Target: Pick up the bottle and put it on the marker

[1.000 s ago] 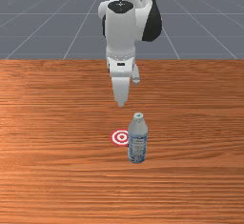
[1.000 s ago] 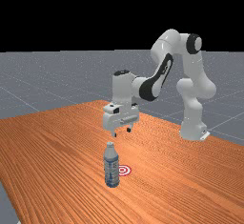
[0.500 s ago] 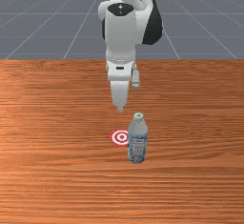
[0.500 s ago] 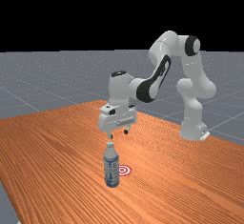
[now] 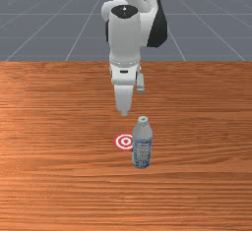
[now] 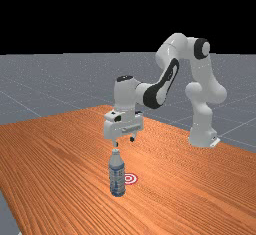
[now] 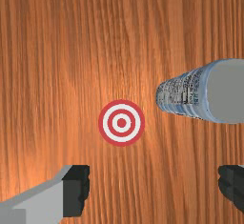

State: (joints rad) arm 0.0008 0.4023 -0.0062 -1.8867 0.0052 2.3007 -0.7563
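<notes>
**Hanging open near bottle (image 5: 141,151) and marker (image 5: 125,141)**

Hold the end effector (image 6: 124,142) open and empty above the surface (image 5: 59,127), fingers spread wide apart. See in the wrist view two blocky black fingertips on smooth pale-grey fingers, a broad gap between them.

Find the bottle upright on the surface, outside that gap, apart from both fingers. Note its round body, smooth whitish shoulders tapering to a narrow neck, pale cap, and blue-and-white label crowded with small dark print.

Find the marker flat on the wood just beside the bottle's base: a thin round disc, ringed red and white around a red centre. See it at the bottle's left in the front view, at its right in the far view. Make out a narrow strip of wood between the two in the wrist view.

Note orange-brown grain in fine dark streaks under both. See the arm (image 6: 177,46) in smooth, rounded white shells with black joints, and beyond the surface a grey floor (image 5: 29,18) crossed by thin pale lines.
</notes>
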